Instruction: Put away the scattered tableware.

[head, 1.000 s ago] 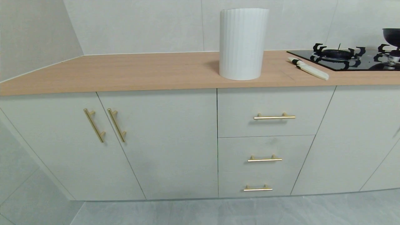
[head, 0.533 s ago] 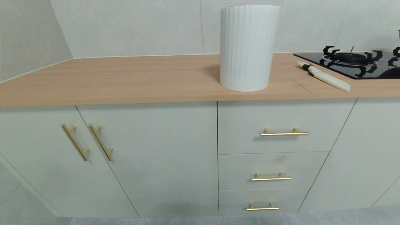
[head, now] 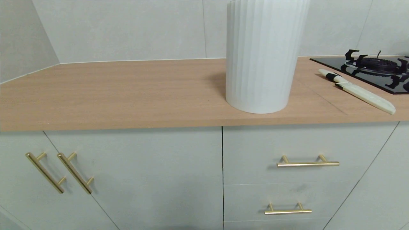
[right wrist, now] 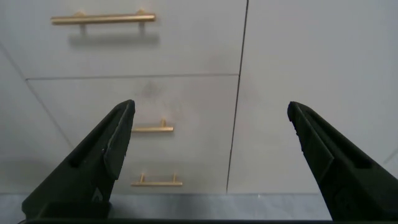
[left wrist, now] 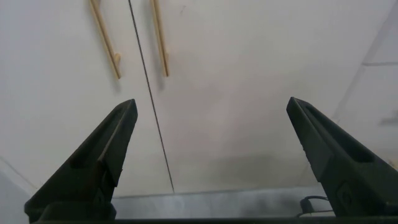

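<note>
Left gripper [left wrist: 210, 104], right gripper [right wrist: 210, 106]: jaws wide apart, empty; tall white ribbed cylinder [head: 260, 57] near front edge of wooden countertop [head: 127, 95]; white black-banded knife [head: 358, 91] right of it, tip near front edge.

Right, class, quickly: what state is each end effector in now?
Left end effector: open, holding nothing.
Right end effector: open, holding nothing.

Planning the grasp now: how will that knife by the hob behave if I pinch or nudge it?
The knife lies flat on the counter, so a nudge will probably make it slide or pivot rather than roll. It looks stiff and thin, so it is likely awkward to pinch from above. Its pale, glossy blade may be slippery, and perhaps brittle if dropped.
</note>
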